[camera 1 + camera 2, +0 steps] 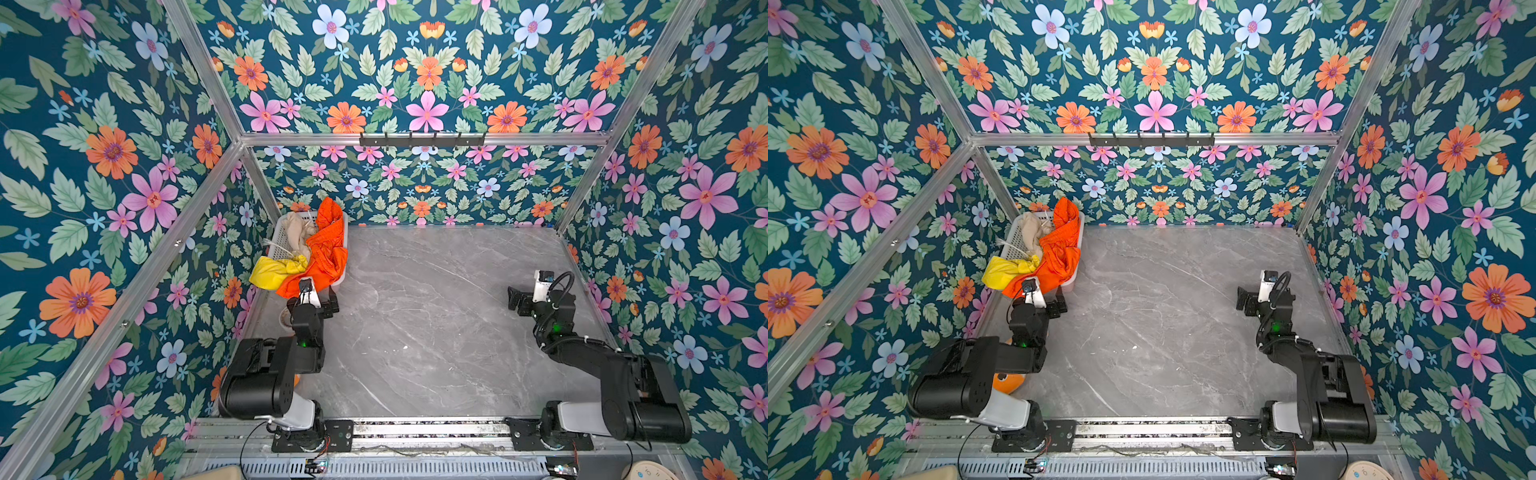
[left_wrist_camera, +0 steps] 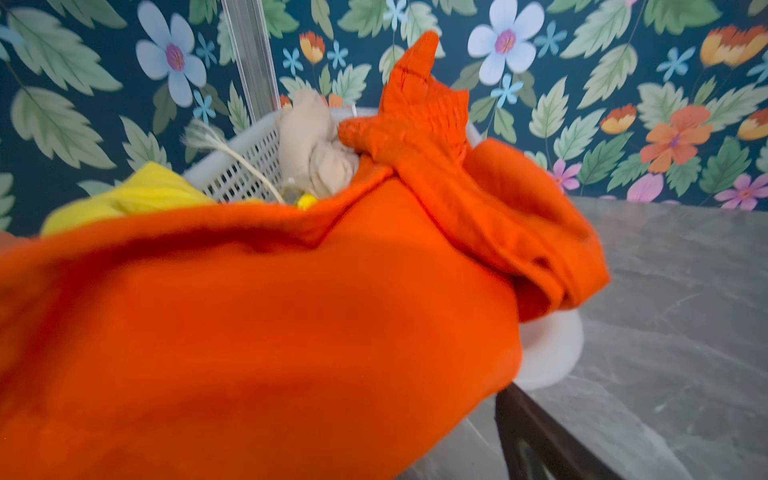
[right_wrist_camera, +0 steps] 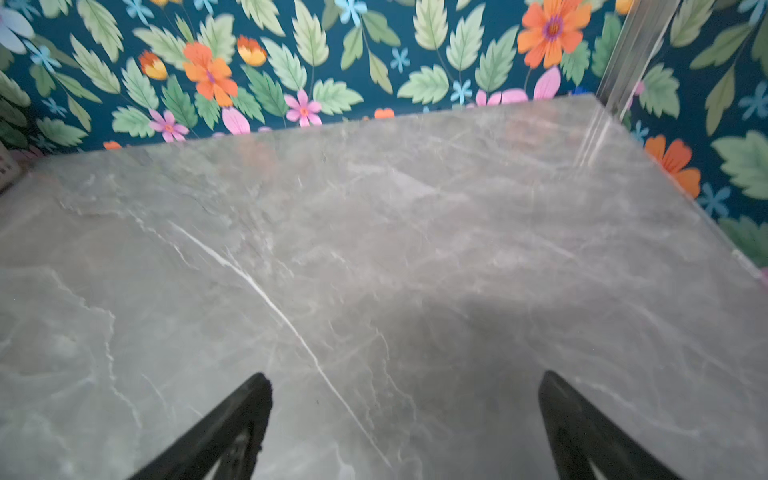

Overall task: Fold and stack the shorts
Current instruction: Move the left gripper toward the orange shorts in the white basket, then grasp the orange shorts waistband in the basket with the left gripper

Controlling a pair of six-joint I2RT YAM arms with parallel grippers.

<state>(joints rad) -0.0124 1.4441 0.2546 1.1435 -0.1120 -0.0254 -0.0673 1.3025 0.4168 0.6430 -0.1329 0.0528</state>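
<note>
- Three shorts, one basket, two arms: I count orange shorts (image 1: 328, 253), beige shorts (image 1: 297, 228) and yellow shorts (image 1: 272, 270), all heaped unfolded in a white basket (image 1: 279, 240) at the far left corner of the grey counter (image 1: 436, 316).
- The orange shorts drape across the basket and over its near end. The yellow shorts spill over the near left rim, and the beige shorts sit bunched inside towards the back.
- My left end effector (image 1: 328, 307) sits just beside the basket's near end. In the left wrist view orange cloth hides all but one finger (image 2: 536, 436), which stands wide, so I read the jaws as apart.
- My right end effector (image 3: 404, 377) hangs over the counter, well apart from the shorts, jaws spread and empty.
- The left wrist view and both top views show a white drawstring (image 2: 232, 153) trailing over the basket wall.
- Only a top view shows an orange toy (image 1: 1007, 383) tucked under the left arm.
</note>
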